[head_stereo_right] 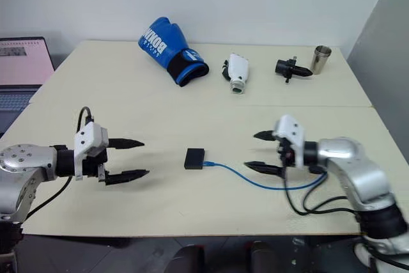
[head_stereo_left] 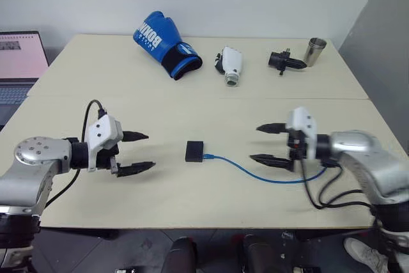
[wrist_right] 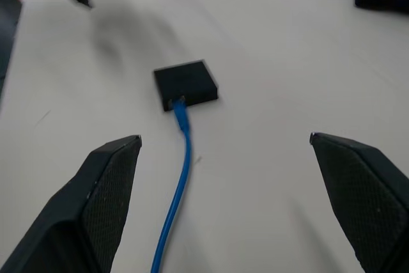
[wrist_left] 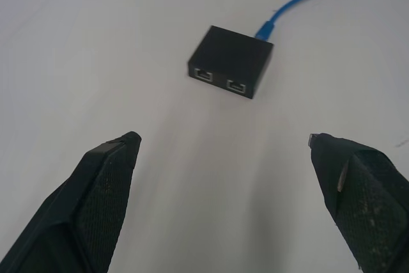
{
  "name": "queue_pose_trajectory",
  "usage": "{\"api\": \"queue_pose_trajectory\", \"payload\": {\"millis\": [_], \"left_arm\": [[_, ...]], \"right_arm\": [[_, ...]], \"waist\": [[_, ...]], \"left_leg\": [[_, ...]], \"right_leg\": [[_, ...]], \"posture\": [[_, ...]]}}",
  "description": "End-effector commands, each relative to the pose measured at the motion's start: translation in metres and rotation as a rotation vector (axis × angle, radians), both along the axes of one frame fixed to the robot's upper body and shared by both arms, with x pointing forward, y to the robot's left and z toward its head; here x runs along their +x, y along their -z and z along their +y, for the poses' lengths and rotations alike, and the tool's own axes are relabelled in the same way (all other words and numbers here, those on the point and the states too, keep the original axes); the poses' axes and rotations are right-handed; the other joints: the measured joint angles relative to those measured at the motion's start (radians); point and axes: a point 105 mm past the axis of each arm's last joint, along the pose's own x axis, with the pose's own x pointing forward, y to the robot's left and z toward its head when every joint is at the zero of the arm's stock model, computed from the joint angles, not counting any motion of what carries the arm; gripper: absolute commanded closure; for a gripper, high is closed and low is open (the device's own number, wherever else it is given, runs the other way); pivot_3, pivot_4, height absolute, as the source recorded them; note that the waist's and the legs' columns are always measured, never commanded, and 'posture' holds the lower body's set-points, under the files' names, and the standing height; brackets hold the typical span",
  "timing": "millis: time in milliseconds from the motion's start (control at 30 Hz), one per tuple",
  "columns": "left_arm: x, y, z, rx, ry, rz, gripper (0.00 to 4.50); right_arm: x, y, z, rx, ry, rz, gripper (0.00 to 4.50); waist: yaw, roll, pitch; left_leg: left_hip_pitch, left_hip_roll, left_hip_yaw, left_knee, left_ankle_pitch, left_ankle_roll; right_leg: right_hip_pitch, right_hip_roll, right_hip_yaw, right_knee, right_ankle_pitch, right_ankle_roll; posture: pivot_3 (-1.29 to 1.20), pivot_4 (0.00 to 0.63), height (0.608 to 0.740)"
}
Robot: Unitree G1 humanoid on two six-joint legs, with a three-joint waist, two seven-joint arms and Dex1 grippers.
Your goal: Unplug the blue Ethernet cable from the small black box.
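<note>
The blue Ethernet cable, a thin bright-blue cord, is plugged into the right-hand side of the small black box, a flat matte-black square sitting about mid-table, a bit closer to the near edge than the far one. From the plug the cord runs off toward the table's right edge, curving under the right gripper and looping on past it. So its long axis is basically left-right, parallel to the near edge.

The left gripper is on the other side of the box, a bit nearer, jaws spread wide, holding nothing. It's facing the side with two empty ports. The right gripper is wide open too, empty, pointed straight down the cord at the plug. I'd guess right pulls the plug and left pins the box, since right is lined up with the cable.

Way back along the far edge: a blue boxing glove, a white gadget, a black cylindrical gadget and a metal cup.
</note>
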Motion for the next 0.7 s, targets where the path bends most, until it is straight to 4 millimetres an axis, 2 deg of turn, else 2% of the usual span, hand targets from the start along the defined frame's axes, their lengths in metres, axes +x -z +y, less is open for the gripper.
{"api": "queue_pose_trajectory", "payload": {"millis": [33, 200, 533, 700], "left_arm": [[0.000, -0.008, -0.001, 0.043, 0.033, -0.034, 0.00], [0.001, -0.007, -0.006, 0.050, 0.049, -0.037, 0.00], [0.001, -0.004, -0.007, 0.068, 0.057, -0.042, 0.00], [0.000, 0.000, -0.007, 0.064, 0.056, -0.032, 0.00]], "right_arm": [[0.010, 0.009, 0.014, -0.016, 0.018, -0.041, 0.02], [0.020, 0.030, 0.038, -0.031, 0.009, -0.035, 0.02], [0.020, 0.056, 0.059, -0.085, -0.074, -0.013, 0.02], [0.019, 0.058, 0.064, -0.088, -0.100, -0.009, 1.09]], "waist": [[0.003, 0.000, 0.000], [0.004, 0.000, 0.000], [0.002, 0.000, 0.000], [0.002, 0.000, 0.000]], "left_leg": [[-0.001, 0.000, 0.000, 0.000, 0.000, 0.000], [-0.002, -0.001, 0.001, 0.001, 0.000, 0.000], [-0.002, 0.000, 0.000, 0.000, 0.000, 0.000], [-0.002, 0.000, 0.000, 0.000, 0.000, 0.000]], "right_leg": [[-0.001, 0.000, 0.000, 0.000, 0.000, 0.000], [-0.002, -0.001, 0.000, 0.000, 0.000, 0.000], [-0.002, 0.000, 0.000, 0.001, 0.000, -0.001], [-0.002, 0.000, 0.000, 0.001, 0.000, -0.001]], "posture": [[0.00, 0.150, 0.740], [0.00, 0.150, 0.740], [0.00, 0.150, 0.740], [0.00, 0.150, 0.740]]}}
